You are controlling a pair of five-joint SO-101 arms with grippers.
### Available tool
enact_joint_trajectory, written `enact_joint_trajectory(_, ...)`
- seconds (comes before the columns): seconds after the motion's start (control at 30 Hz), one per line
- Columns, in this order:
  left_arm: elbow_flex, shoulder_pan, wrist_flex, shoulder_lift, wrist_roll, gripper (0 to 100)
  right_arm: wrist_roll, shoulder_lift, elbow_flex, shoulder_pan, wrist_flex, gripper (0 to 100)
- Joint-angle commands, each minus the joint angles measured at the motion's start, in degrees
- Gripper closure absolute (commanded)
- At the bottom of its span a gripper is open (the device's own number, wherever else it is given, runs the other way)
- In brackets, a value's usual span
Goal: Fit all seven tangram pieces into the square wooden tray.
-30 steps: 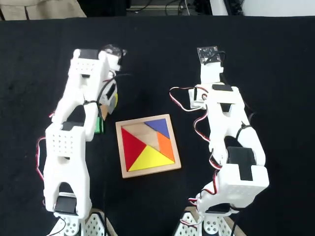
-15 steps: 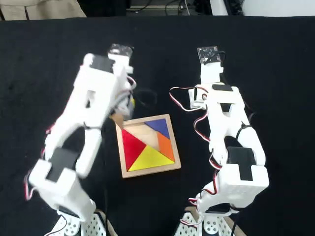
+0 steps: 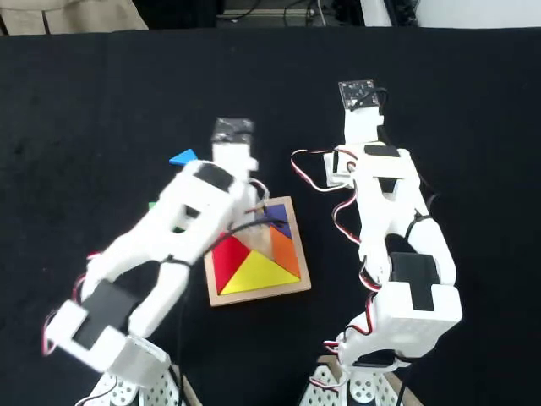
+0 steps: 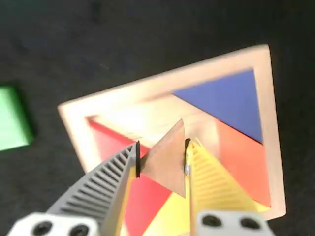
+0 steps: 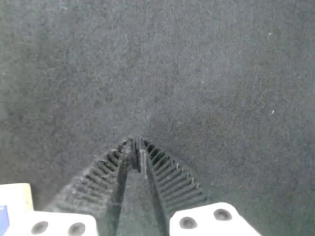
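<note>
Left fingers [image 4: 106, 182] clamped on the tan triangle [image 4: 166, 160], hanging over the bare gap in the wooden tray [image 4: 162, 82]. Best square it to the gap, lower flat, then let go. Right fingers [image 5: 170, 179] pressed together above the counter [image 5: 197, 59].

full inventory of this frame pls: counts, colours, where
tray: 1, light wood, mid-table between the arms.
red triangle: 1, red, in tray.
yellow triangle: 1, yellow, in tray beside red.
orange piece: 1, orange, in tray.
dark blue triangle: 1, dark blue, in a tray corner.
wooden triangle: 1, tan, held above tray.
light blue triangle: 1, light blue, on cloth beyond tray.
green piece: 1, green, on cloth beside tray.
cloth: 1, black, covers table.
left gripper: 1, grey-white, shut on wooden triangle.
right gripper: 1, grey-white, shut, empty, over cloth.
</note>
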Motion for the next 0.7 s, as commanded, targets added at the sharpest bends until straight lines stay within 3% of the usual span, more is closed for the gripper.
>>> enact_joint_trajectory(0.0,-6.11,2.42,-0.88,5.27,3.96,87,-0.26,-0.13,-3.03,0.53,-0.97,98.7)
enact_joint_trajectory(0.33,-7.34,4.62,-1.32,7.30,10.11,87,-0.26,-0.13,-3.21,0.44,-0.97,98.7)
enact_joint_trajectory(0.67,-7.08,8.13,-4.22,7.47,10.55,87,-0.26,-0.13,-3.12,0.44,-1.05,98.7)
